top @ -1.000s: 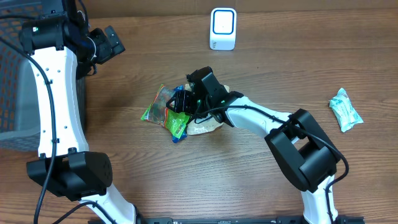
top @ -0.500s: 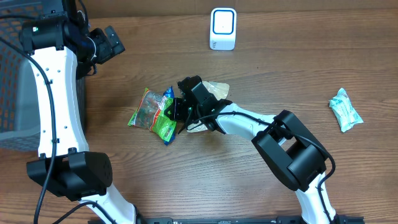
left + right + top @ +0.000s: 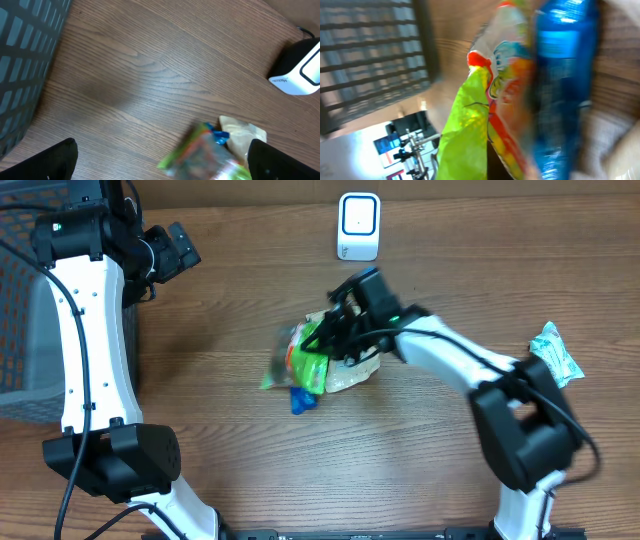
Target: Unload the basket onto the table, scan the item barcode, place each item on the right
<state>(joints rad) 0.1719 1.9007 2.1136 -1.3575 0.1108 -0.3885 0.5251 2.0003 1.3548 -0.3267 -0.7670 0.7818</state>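
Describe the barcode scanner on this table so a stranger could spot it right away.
On the wooden table, look toward the far edge, beyond the green snack bag in the right pincer. The scanner is the lone white rounded box with a pale blue window.

Overhead top-down, wrist views close — sharing (blurred) packet (image 3: 305, 362)

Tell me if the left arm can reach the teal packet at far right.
Probably not: the left gripper sits far across from the teal packet, with the right arm and green snack bag between.
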